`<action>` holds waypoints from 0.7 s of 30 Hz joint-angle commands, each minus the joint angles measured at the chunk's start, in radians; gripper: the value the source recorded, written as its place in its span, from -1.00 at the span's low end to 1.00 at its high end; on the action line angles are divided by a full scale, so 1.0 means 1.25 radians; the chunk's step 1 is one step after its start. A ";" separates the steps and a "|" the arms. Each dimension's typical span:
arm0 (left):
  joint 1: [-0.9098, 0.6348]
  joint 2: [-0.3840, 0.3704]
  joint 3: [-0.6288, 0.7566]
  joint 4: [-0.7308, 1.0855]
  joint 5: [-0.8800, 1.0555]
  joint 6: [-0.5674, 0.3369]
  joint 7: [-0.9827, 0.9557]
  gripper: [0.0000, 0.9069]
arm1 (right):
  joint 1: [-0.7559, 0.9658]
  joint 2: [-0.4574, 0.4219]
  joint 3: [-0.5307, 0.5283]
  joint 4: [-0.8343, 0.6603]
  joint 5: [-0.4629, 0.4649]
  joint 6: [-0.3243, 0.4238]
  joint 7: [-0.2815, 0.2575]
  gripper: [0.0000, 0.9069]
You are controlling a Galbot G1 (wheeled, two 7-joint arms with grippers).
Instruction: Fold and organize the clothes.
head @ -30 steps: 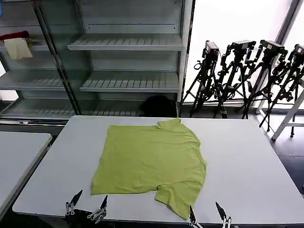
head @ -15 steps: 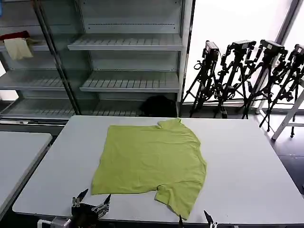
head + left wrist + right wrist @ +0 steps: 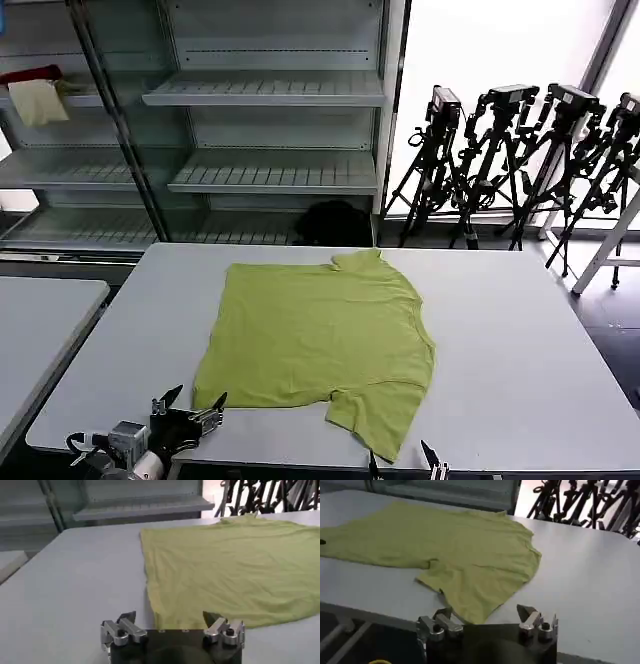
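Left gripper (image 3: 190, 408): low at the table's (image 3: 520, 340) near edge, fingers spread apart, gripping nothing, just short of the shirt's near-left hem corner. Right gripper (image 3: 400, 461): at the same near edge, jaws likewise parted and empty, tips just before the tip of the near sleeve.

Beyond both: lime yellow-green T-shirt (image 3: 318, 340) spread flat, plain side up, near the middle of the table, collar at the right, one sleeve drooping toward the near-right corner. Long axis roughly from left to right, hem side toward the left arm. In the left wrist view, hem edge (image 3: 210, 622) directly ahead of the open fingers; in the right wrist view, sleeve tip (image 3: 470, 612) directly ahead.

Judgement: each gripper nearly level with its own corner of cloth, the right slightly closer to fabric; next reach probably forward and down onto those near edges.

Farther off: shelving (image 3: 270, 95) and tripods (image 3: 520, 160) behind the table.
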 commanded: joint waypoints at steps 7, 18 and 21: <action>-0.028 0.001 -0.001 0.038 -0.022 -0.008 0.014 0.38 | 0.025 0.012 -0.029 -0.024 0.001 -0.011 0.005 1.00; -0.030 -0.001 0.007 0.046 -0.011 -0.018 0.017 -0.60 | 0.049 0.028 -0.006 -0.065 0.019 0.002 0.004 -0.04; -0.031 -0.001 0.008 0.048 -0.009 -0.019 0.017 -0.91 | 0.061 0.030 -0.003 -0.074 0.028 0.002 0.007 -0.80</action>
